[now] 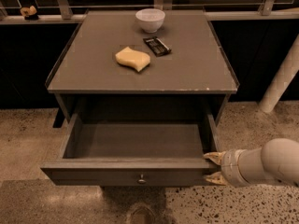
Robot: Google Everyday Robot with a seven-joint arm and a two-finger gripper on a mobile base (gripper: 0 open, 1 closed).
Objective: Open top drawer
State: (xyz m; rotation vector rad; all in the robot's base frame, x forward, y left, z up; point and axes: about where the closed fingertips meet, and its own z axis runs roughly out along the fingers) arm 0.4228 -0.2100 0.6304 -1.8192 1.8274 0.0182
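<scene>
Standing pulled well out of the cabinet (187,64), the drawer (135,141) has the gripper (212,168) at 3 o'clock of its front, fingers spread above and below that corner.

A single camera looks down steeply from high in front of the table (187,73) and faces its front. The tabletop fills the upper half of the view and the pulled-out top drawer (135,146) the lower half. The camera stands fairly near, so the floor (28,139) shows only at the margins. The end effector (207,168) reaches in from the lower right, at the drawer's right front corner.
</scene>
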